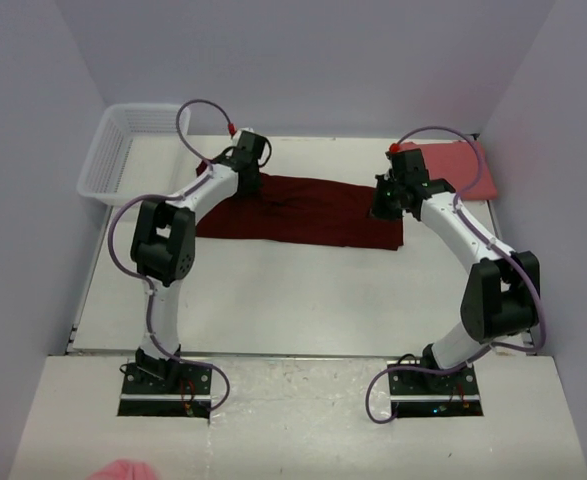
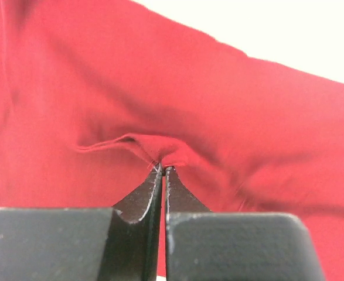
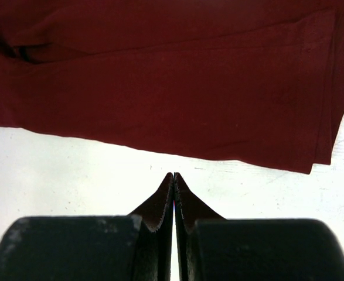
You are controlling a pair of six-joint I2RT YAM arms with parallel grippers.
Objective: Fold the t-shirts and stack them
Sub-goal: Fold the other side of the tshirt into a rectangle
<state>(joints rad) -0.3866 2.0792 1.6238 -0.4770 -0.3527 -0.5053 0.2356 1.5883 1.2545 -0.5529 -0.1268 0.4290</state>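
The left pincer [image 2: 162, 170] pinches a fold of the maroon t-shirt [image 2: 218, 105]; the right pincer [image 3: 173, 175], closed and empty, sits at its three o'clock end.

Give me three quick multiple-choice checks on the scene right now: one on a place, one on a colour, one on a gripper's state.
1. Where on the table does the white mesh basket sit?
A. Near right corner
B. Far left corner
C. Between the arm bases

2. What colour is the folded t-shirt at the far right corner?
A. Salmon pink
B. Green
C. White

3. What is the left gripper doing?
A. Open above the basket
B. Shut on nothing over bare table
C. Shut on the maroon t-shirt

Answers:
1 B: the top view shows it at the far left.
2 A: it shows pink beside the right arm.
3 C: the left wrist view shows cloth pinched between closed fingertips.
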